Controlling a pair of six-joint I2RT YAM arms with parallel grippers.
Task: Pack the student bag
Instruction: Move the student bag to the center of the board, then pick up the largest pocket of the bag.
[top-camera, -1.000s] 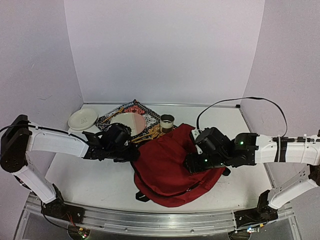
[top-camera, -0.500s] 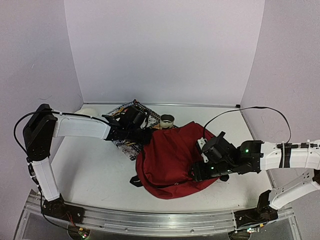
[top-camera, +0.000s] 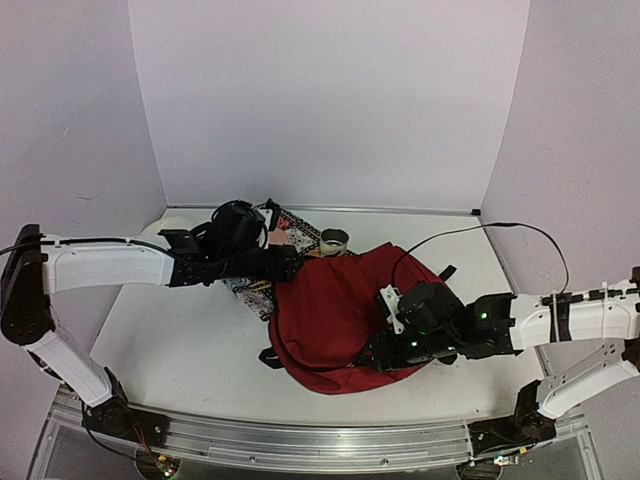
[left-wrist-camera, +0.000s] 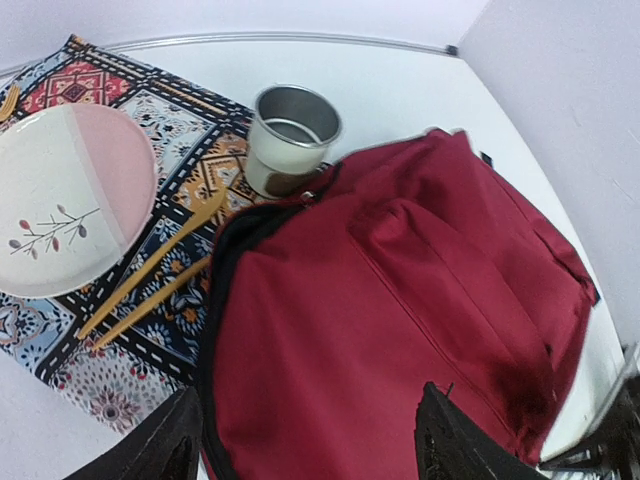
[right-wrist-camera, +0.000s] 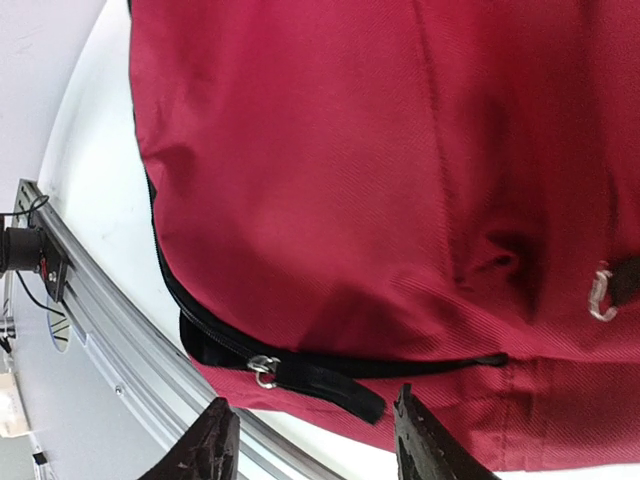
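Student bag (top-camera: 330, 310) is lying flat on the white table (top-camera: 180, 340), a bit right of centre, between the two arms. Dark red fabric, black trim. Its far-left corner sits on the edge of a patterned cloth mat (left-wrist-camera: 200, 170) and is right up against a metal cup (left-wrist-camera: 290, 140) standing on that mat.

Left gripper (top-camera: 285, 262) hangs over the bag's far-left edge. From its wrist cam the fingers (left-wrist-camera: 180, 445) are spread wide with nothing between them, just the red fabric underneath. It's not touching the bag as far as I can see.

Right gripper (top-camera: 375, 352) is down at the bag's near-right side. In its own cam the two fingers (right-wrist-camera: 215, 440) stand apart and nothing is pinched in there. A black zipper line runs across just past the fingertips, with a small metal zipper pull (right-wrist-camera: 265, 368) on it. Can't tell whether the tips actually press on the fabric.

Also on the mat: a pink and white plate (left-wrist-camera: 70, 200) with a little twig drawing on it, and two wooden utensils (left-wrist-camera: 160, 275) lying side by side between the plate and the bag.
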